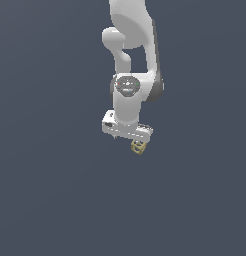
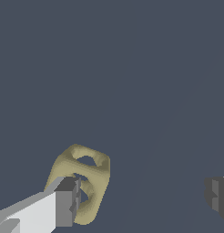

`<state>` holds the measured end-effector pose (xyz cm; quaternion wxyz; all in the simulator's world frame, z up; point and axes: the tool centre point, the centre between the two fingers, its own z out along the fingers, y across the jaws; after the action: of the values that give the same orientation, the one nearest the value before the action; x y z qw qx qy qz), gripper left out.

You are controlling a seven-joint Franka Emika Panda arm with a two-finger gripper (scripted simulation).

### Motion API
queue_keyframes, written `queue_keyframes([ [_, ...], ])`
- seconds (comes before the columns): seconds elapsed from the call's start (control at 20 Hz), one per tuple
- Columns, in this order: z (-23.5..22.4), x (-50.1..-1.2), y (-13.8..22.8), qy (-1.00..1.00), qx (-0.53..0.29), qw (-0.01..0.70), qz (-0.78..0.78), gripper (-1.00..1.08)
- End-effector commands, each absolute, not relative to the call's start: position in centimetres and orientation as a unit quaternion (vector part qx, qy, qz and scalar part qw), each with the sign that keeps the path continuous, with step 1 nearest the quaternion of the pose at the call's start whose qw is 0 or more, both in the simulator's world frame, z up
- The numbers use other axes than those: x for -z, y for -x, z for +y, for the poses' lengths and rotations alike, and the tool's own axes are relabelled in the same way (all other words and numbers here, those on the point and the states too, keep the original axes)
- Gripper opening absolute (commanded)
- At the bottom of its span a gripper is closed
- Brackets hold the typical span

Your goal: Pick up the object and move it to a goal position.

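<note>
Currently end effector (image 2: 141, 200) gapes wide, gripping nothing; object (image 2: 84, 179) crowds one finger (image 2: 63, 207). Centre it before closing.

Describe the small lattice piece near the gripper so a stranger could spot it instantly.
Find the white robot arm hanging against the plain dark blue-grey background, then follow it down to its white gripper. Beside one fingertip sits a small olive-tan cube-like lattice frame, the only coloured thing, with holes through its faces.

Olive-tan lattice object (image 2: 84, 181); white hand (image 2: 143, 198), dark grey fingertips (image 2: 67, 201); slate-blue background.
</note>
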<state>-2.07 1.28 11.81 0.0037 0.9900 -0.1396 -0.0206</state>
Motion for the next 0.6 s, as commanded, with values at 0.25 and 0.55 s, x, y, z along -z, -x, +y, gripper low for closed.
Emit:
queue_keyframes([
  [0.25,4.3,-10.6,2.8,-0.977,0.012,0.003,-0.214,1.00],
  [0.55,6.3,-9.7,3.4,-0.964,0.006,0.002,-0.265,1.00],
])
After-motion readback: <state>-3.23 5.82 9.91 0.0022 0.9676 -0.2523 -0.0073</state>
